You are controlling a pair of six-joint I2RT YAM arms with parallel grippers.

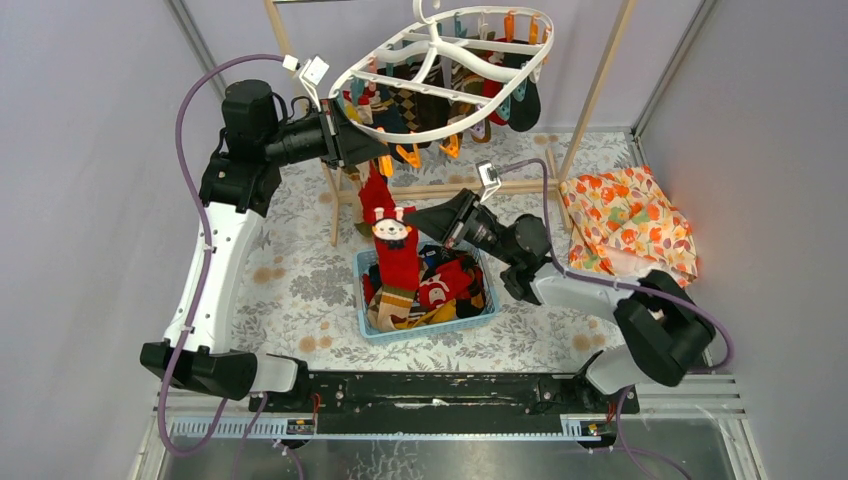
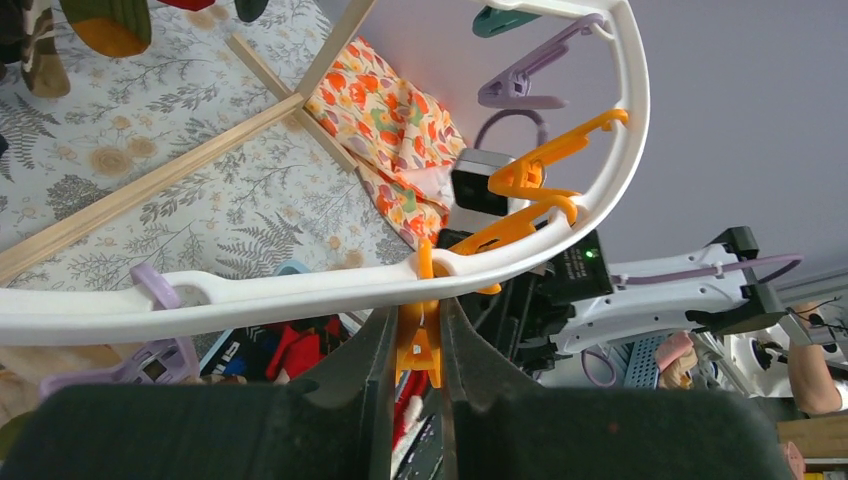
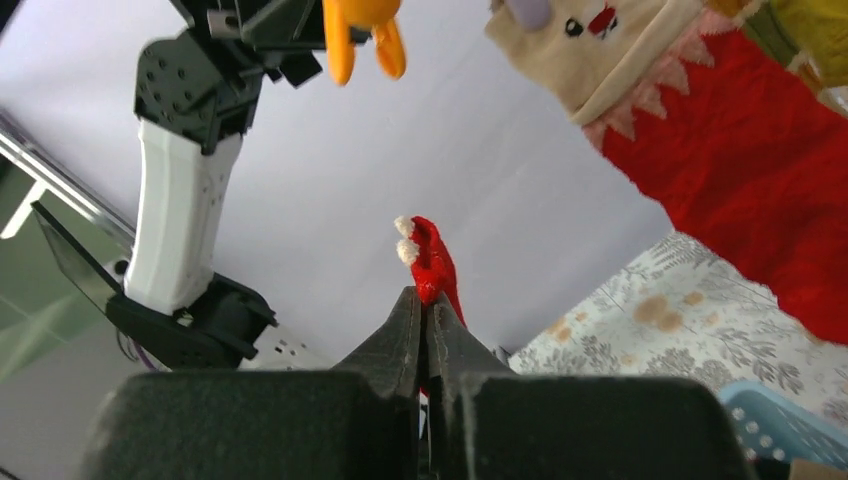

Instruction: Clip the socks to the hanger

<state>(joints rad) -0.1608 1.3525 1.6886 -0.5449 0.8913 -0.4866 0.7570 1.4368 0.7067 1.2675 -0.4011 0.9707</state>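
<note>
The white oval hanger (image 1: 440, 60) hangs at the top with several socks clipped along its far side; its rim also shows in the left wrist view (image 2: 300, 290). My left gripper (image 1: 368, 145) (image 2: 418, 325) is shut on an orange clip (image 2: 420, 350) under the hanger's rim. My right gripper (image 1: 413, 216) (image 3: 423, 300) is shut on a small red tab (image 3: 430, 260) of a red sock with a face (image 1: 395, 245) (image 3: 740, 170), held up just below that clip. The clip's lower ends (image 3: 362, 35) stand apart with nothing between them.
A blue basket (image 1: 425, 325) holds several more socks below the red sock. The wooden rail frame (image 1: 440, 190) stands behind it. The orange floral cloth (image 1: 630, 220) lies at the right. Grey walls close in on both sides.
</note>
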